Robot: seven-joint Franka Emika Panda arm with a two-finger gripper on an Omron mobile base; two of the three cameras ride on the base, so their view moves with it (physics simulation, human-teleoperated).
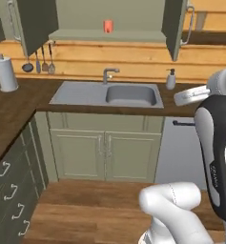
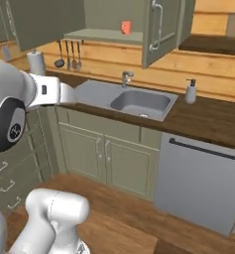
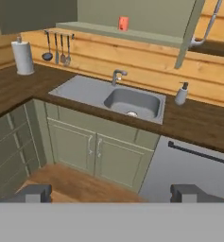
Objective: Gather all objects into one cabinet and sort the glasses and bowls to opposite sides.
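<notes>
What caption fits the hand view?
Open gripper looks across the sink toward the open wall cabinet, where a red cup stands on its shelf.

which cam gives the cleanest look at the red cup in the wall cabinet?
Left base view: red cup seen head-on on the cabinet shelf. Right base and hand views show it at an angle, near the right door.

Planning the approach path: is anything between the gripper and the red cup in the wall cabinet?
Nothing visible: the open gripper looks straight at the red cup on the shelf of the cabinet, whose doors stand open.
</notes>
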